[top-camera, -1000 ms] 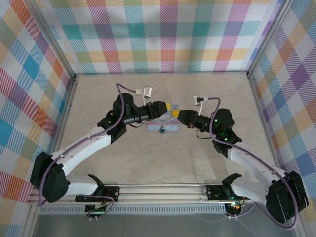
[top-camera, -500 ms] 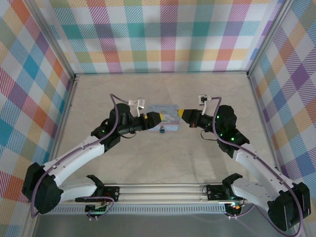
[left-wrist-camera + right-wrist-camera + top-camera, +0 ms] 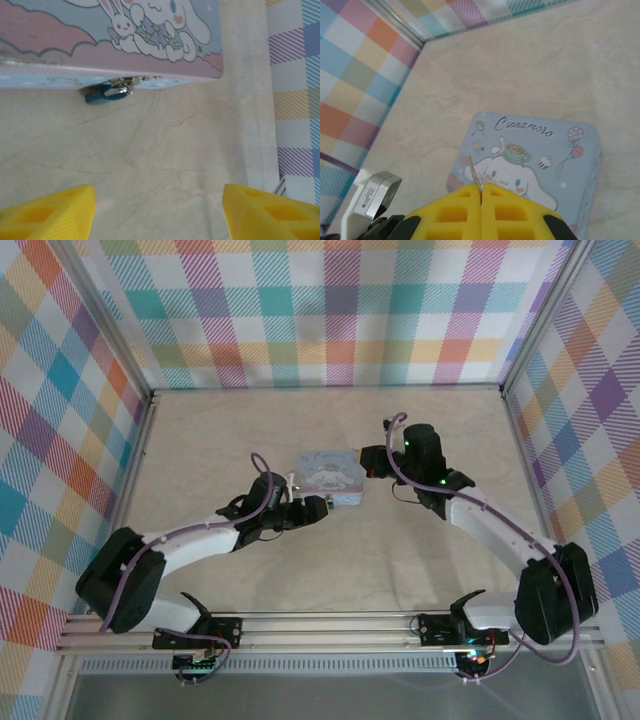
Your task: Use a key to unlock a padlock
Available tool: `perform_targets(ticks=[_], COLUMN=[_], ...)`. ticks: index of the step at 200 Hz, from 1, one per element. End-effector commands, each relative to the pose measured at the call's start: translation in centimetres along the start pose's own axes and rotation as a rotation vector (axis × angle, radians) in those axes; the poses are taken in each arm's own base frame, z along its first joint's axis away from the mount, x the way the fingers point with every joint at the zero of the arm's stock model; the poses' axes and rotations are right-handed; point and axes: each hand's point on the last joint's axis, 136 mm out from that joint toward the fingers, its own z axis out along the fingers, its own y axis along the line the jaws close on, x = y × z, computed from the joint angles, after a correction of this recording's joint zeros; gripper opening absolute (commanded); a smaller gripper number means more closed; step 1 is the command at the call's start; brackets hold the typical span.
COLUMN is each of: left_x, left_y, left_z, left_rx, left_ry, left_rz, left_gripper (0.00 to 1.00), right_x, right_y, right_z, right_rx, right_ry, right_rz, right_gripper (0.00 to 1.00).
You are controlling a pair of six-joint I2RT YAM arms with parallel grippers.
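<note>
Cartoon tin (image 3: 535,150) with its padlock (image 3: 107,93), two yellow pincers near it.
The lid's curly script reads "Cinnamoro", above a white long-eared character with a cup, cupcake and balloons; pink clouds edge it. The small teal padlock, its shackle shiny metal, hangs at the tin's side wall and lies on the pale marbled table (image 3: 165,150). The left pincer (image 3: 159,210) stands wide apart, holding nothing. The right pincer (image 3: 481,189) is pressed together on the thin grey key (image 3: 474,172), over the lid.
</note>
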Motion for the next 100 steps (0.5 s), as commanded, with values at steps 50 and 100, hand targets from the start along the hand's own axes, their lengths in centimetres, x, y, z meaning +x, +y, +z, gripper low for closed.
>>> perform_targets(ticks=[50,100], left_x=[-5.0,-7.1], left_y=[-0.4,1.2], left_z=[1.3,0.9], left_rx=[-0.014,-0.056], left_ry=[-0.155,-0.192], left_rz=[0.094,0.126], left_gripper=[0.69,0.71], right_x=[-2.4,-3.2], right_y=[-3.2,-4.6], right_z=[4.2,7.3], right_rx=[0.105,0.133], right_ry=[0.005,0.044], right_rz=[-0.067,-0.069], right_gripper=[0.0,0.0])
